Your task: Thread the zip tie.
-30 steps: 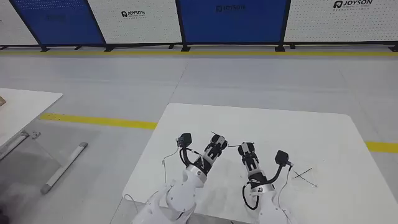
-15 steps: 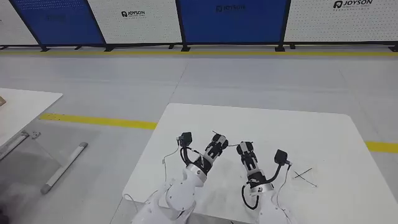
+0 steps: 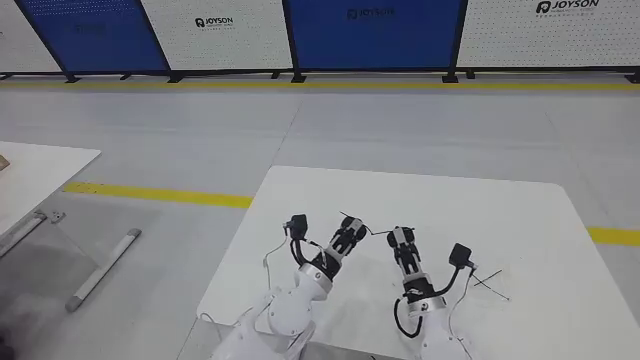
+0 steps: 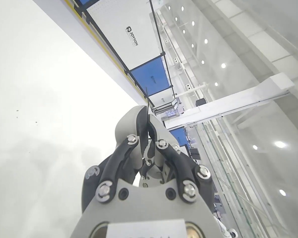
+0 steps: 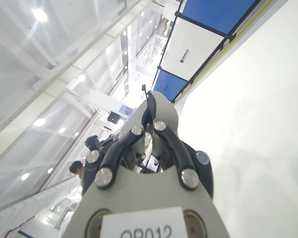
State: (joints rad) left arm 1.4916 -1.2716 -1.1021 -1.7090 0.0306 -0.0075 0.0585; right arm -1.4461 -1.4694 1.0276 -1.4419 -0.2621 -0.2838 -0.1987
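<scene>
The broad white bench [image 3: 520, 210], smooth and matte, was seen beneath both arms, which were held close together above its near part. The left end effector [image 4: 147, 121] was closed on the zip tie [image 4: 146, 99], a thin, flat black strip of what was taken to be flexible plastic, whose narrow tail stood out a little beyond the ribbed dark pads. The right end effector [image 5: 149, 101] was likewise clamped shut on a black strip, and a small blocky head [image 5: 143, 87] was seen projecting past its pale, rounded fingers. In the top view the two ends were held near each other but apart, above the bench. The step in hand was judged to be alignment before insertion: the tail had not yet been passed through the head. The next move was judged to call for fine aiming of the limp tail at the small slot, with the head kept steady. Two loose dark strips [image 3: 488, 282] lay crossed on the bench, beside the right arm.
</scene>
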